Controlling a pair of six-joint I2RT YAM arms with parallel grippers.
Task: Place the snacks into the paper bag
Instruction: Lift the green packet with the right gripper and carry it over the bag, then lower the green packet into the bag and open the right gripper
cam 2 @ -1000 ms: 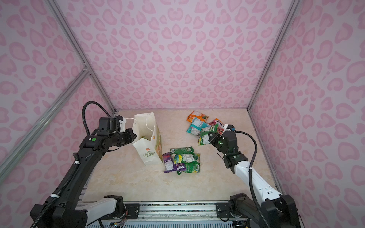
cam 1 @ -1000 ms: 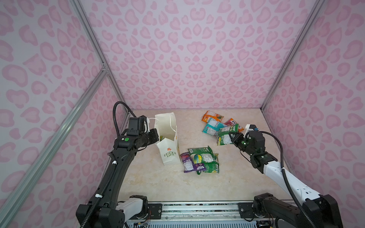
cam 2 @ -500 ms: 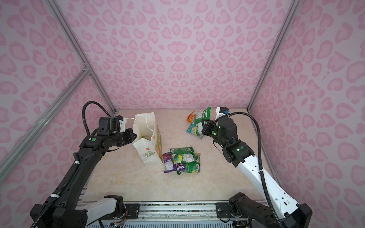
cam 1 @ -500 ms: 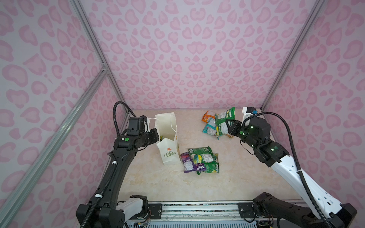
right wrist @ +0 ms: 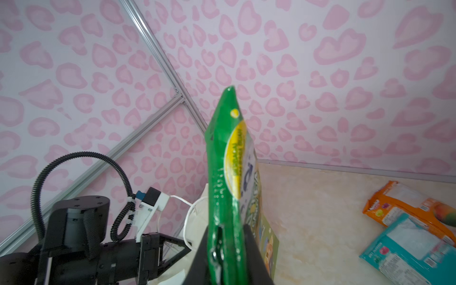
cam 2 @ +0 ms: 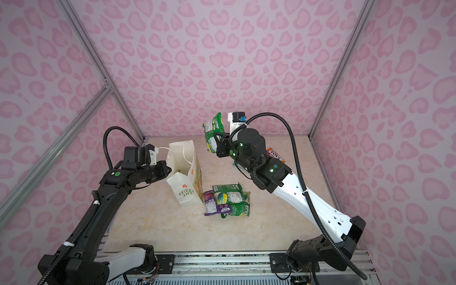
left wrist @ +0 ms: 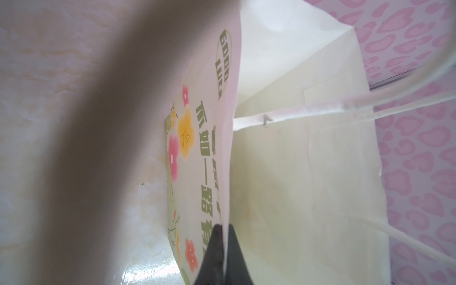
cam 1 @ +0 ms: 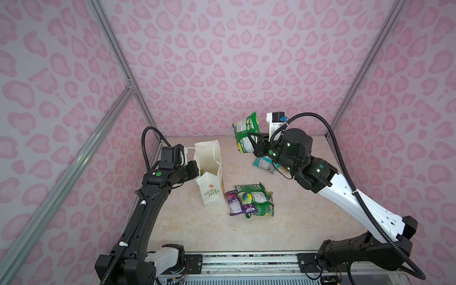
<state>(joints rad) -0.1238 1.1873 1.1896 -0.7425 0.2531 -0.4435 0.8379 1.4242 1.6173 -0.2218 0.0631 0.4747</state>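
Pink-walled cell: left gripper (left wrist: 222,230) pinches paper bag (cam 1: 210,195) rim; right gripper (right wrist: 230,230), clamping green packet (right wrist: 222,153), should release squarely above bag mouth.

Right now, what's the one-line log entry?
left gripper: shut on paper bag rim | right gripper: shut on green snack, aloft | remaining snacks: tabletop

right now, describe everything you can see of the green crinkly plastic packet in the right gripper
The green crinkly plastic packet is glossy, with a yellow oval patch and white print panels. The shut right gripper pinches its lower part, so it stands roughly upright, clear of the table, touching only that gripper. In both top views it sits right of the white paper bag, not over its mouth.
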